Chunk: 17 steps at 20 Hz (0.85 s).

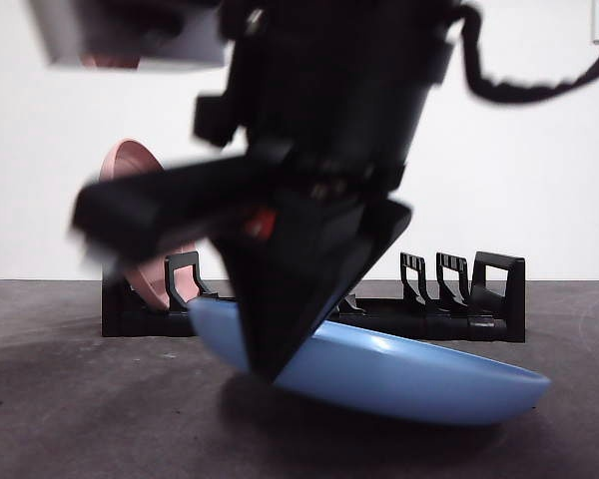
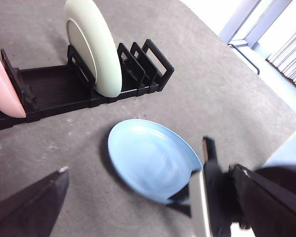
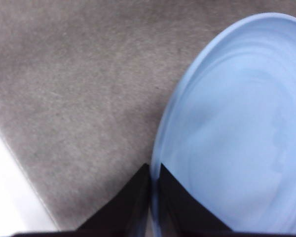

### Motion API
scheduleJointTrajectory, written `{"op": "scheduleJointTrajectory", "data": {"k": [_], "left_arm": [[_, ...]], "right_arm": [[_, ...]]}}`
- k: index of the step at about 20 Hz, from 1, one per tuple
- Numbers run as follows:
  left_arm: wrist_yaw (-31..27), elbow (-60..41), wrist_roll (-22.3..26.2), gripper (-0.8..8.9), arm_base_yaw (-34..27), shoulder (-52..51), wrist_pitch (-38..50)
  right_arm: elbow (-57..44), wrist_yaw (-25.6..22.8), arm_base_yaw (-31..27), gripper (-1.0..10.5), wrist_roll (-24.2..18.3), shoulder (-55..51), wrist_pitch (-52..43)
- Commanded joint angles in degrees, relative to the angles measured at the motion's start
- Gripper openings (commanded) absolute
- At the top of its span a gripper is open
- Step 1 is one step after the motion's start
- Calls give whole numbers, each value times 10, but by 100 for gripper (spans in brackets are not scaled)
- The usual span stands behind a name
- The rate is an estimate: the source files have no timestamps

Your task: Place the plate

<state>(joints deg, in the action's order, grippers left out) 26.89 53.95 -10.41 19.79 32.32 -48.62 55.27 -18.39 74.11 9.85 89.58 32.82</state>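
1. Two arms show: the right gripper [image 3: 152, 197] is clamped on the rim of the blue plate [image 1: 409, 374], one jaw on each side of the edge.
2. From the front, the plate is tilted, its 9 o'clock edge raised in the jaws and its 3 o'clock edge low by the grey table [image 1: 80, 399].
3. Behind the plate stands a black rack [image 2: 89, 84], near but apart.
4. Upright in the rack's slots are a pink plate [image 2: 2, 81] at one end and a pale green plate [image 2: 96, 49] near the middle.
5. Jaws of the left gripper [image 2: 153, 197] are spread wide apart, holding nothing, hovering above the table.
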Motion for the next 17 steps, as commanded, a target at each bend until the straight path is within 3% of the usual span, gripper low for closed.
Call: {"op": "scheduleJointTrajectory", "data": {"k": [1, 3, 7, 10, 14, 17], "left_arm": [[-1, 11, 9, 530, 3, 7, 6], [-1, 11, 10, 530, 3, 7, 6], [-1, 11, 10, 530, 3, 8, 6], [-1, 11, 10, 530, 3, 10, 6], [-1, 11, 12, 530, 3, 19, 4], [-1, 11, 14, 530, 3, 31, 3]], "right_arm": [[5, -11, 18, 9, -14, 26, -29], [5, -11, 18, 27, -10, 35, -31], [7, -11, 17, 253, 7, 32, -32], [19, 12, 8, 318, 30, 7, -22], [41, 91, -45, 330, 47, -71, 20], [42, 219, -127, 330, 48, -147, 40]]}}
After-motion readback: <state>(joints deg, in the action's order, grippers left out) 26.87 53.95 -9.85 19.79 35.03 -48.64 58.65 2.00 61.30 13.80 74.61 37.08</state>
